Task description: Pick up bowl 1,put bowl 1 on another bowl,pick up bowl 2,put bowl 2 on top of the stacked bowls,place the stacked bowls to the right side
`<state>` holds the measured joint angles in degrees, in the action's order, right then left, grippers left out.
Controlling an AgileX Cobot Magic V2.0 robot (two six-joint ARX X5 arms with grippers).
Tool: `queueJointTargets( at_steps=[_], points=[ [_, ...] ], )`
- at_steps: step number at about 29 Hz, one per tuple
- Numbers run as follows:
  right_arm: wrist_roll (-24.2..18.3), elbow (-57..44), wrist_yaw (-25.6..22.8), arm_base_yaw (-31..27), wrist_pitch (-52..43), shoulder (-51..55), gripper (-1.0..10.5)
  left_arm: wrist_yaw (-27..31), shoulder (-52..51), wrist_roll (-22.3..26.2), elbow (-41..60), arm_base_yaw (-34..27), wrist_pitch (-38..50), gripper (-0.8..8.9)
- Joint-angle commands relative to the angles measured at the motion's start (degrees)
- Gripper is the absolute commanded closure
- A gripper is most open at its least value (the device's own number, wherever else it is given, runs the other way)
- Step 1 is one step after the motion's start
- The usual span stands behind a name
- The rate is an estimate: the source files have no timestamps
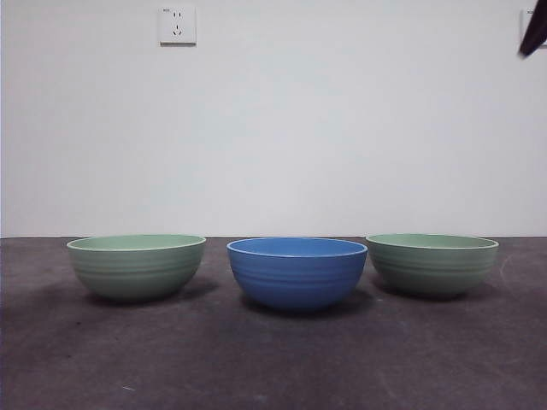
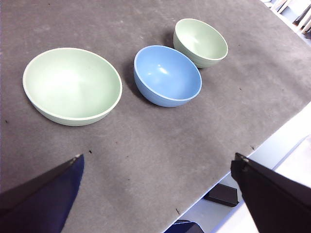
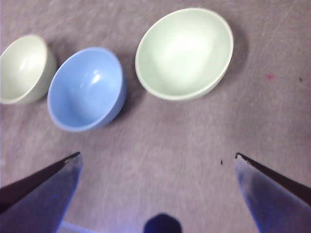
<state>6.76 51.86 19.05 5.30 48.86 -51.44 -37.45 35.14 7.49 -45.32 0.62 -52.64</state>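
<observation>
The blue bowl (image 1: pixel 297 272), faintly ribbed outside, sits upright on the table (image 1: pixel 273 359) between two pale green bowls (image 1: pixel 137 266) (image 1: pixel 432 263), nothing stacked. My left claw (image 2: pixel 158 167) and right claw (image 3: pixel 158 165) hang above, jaws spread wide, holding nothing.

Nothing readable anywhere here, no text, labels, brands or numbers on the bowls, the table or the wall, and the white wall socket (image 1: pixel 178 25) up on the wall has no legible marking either.
</observation>
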Motion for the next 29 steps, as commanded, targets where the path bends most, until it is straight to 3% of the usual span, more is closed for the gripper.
queueJointTargets(
  at_steps=[1,16,21,25,29],
  points=[
    [2.7,0.1,-1.1,0.1,-3.6,-4.6,3.6,-0.2,-0.1,-0.2,-0.2,0.2,0.3,1.6],
    [4.3,4.5,-7.3,0.2,-17.8,-31.3,3.6,-0.1,-0.1,-0.2,-0.2,0.2,0.3,1.6],
    [4.3,4.9,-7.6,0.2,-22.0,-36.7,4.8,-0.1,-0.1,-0.2,-0.2,0.2,0.3,1.6],
    [4.4,4.9,-7.6,0.2,-24.1,-39.4,5.0,-0.1,-0.1,-0.2,-0.2,0.2,0.3,1.6],
    [4.4,4.9,-7.6,0.2,-25.3,-41.2,5.9,-0.1,-0.1,-0.2,-0.2,0.2,0.3,1.6]
  ],
)
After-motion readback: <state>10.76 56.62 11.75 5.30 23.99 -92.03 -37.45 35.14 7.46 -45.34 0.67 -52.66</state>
